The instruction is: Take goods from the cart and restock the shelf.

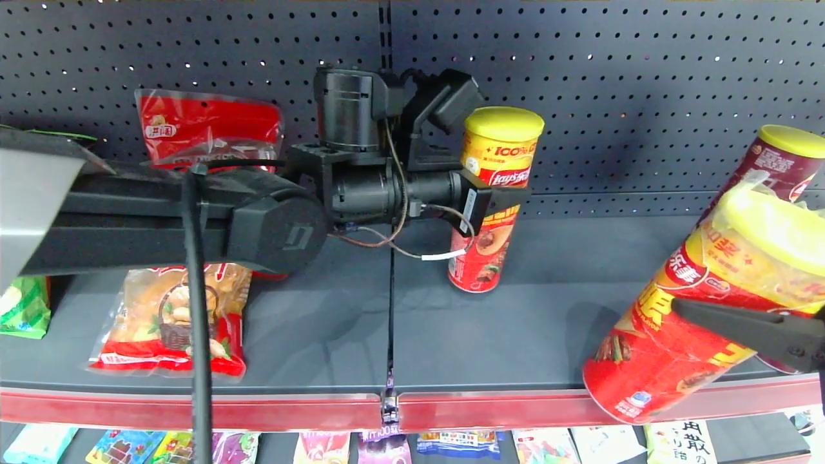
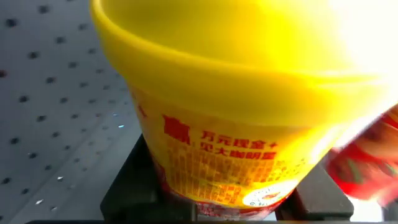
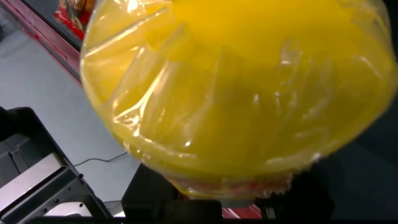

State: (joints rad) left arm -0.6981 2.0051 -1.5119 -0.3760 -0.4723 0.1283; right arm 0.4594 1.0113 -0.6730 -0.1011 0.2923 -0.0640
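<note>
A chips can [image 1: 503,142] with a yellow lid stands on the grey shelf [image 1: 361,328], near the pegboard back. My left gripper [image 1: 499,200] is shut on its middle. In the left wrist view the can [image 2: 236,124] sits between the black fingers [image 2: 134,186]. At the lower right my right gripper [image 1: 702,309] is shut on a plastic-wrapped chips can [image 1: 696,290], tilted over the shelf's front edge. In the right wrist view its wrapped yellow lid [image 3: 236,81] is close to the camera. Another yellow-lidded can [image 1: 783,161] shows right behind it; I cannot tell whether the two are bundled.
A red snack bag [image 1: 206,125] leans on the pegboard at the back left. A peanut bag [image 1: 171,322] lies flat below my left arm, and a green packet [image 1: 22,309] sits at the left edge. The red rail [image 1: 290,409] runs along the front, with goods [image 1: 387,444] on the shelf below.
</note>
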